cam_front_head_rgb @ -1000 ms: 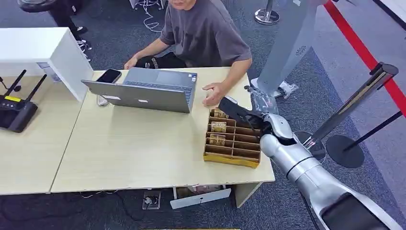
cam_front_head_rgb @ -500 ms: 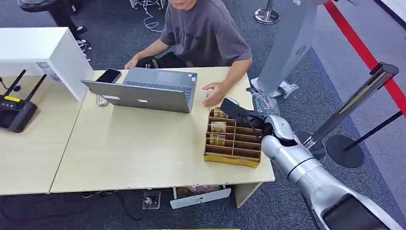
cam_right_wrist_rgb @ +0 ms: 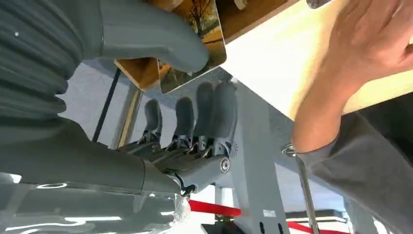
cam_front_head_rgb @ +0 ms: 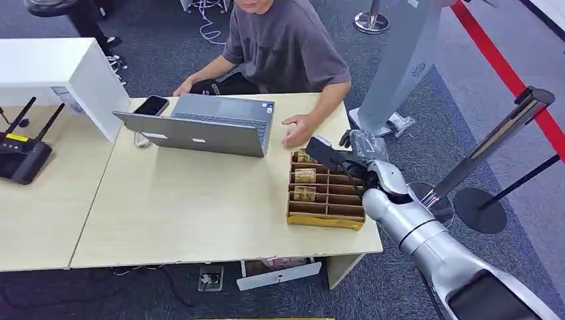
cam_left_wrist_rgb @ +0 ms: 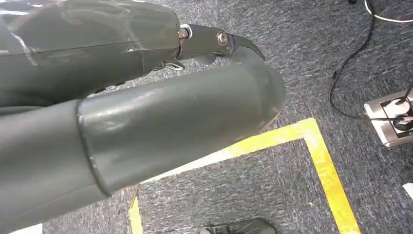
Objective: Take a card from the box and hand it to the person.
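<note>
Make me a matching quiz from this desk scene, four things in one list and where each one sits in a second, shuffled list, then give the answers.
Column one:
1. laptop
2. phone
3. router
4. card box

Column two:
A. on the neighbouring table at the far left
B. at the table's right edge, under the robot's right hand
C. open in front of the person
D. just behind the laptop's left corner

Pairs: 1-C, 2-D, 3-A, 4-B

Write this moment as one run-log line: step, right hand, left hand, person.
step: card pickup | right hand: thumb on card at box far end | left hand: hanging over floor | person's hand: half open on table
</note>
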